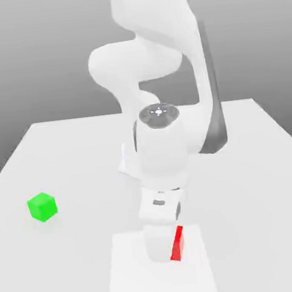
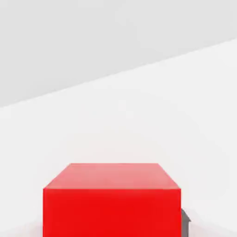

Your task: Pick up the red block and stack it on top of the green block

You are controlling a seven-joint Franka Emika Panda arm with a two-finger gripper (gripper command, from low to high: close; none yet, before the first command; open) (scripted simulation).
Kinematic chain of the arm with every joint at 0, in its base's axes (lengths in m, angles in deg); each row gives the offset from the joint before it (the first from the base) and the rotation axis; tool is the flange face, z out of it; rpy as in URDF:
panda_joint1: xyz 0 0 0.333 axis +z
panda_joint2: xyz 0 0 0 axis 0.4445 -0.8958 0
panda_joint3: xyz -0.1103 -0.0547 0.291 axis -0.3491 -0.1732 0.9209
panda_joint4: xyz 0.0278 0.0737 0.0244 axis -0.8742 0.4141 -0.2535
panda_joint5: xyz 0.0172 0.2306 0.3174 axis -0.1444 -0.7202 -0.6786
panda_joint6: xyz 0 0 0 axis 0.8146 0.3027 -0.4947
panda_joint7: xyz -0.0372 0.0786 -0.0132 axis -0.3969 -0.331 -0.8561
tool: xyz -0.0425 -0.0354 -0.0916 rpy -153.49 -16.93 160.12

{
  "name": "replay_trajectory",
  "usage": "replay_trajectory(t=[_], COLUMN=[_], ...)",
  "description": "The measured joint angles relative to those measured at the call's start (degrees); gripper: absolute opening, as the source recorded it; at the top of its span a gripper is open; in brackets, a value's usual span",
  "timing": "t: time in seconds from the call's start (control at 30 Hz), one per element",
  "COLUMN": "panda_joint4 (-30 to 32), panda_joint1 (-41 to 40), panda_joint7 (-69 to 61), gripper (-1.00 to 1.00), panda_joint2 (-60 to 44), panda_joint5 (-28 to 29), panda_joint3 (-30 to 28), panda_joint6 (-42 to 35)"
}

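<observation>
Your gripper [image 1: 166, 252] is down at the worktop [image 1: 252, 162] with its jaws pinching the red block [image 1: 178, 245], which sits low against the surface, not visibly lifted. The green block [image 1: 42, 206] lies well apart toward the exterior view's left. You've got the grasp; lifting, carrying and stacking remain.

The red block [image 1: 178, 245] is a plain bright red with no pattern, near the front of the counter [image 1: 252, 162], which is plain white. The green block [image 1: 42, 206], on the exterior view's left, is a flat bright green. The arm [image 1: 164, 146] is white with dark grey parts against a grey backdrop.
</observation>
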Motion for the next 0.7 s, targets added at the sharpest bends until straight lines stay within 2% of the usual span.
replay_trajectory(t=[0.23,0.43,0.6,0.7], panda_joint4=[0.30,1.08,2.19,2.67], panda_joint1=[3.81,4.32,4.07,1.90], panda_joint7=[4.69,9.18,11.47,11.39], gripper=[-1.00,-1.00,-1.00,-1.00], panda_joint2=[5.53,10.79,14.23,16.44], panda_joint5=[6.71,12.88,15.76,15.39], panda_joint3=[-5.54,-7.61,-7.96,-10.06], panda_joint6=[-4.34,-8.57,-11.39,-13.72])
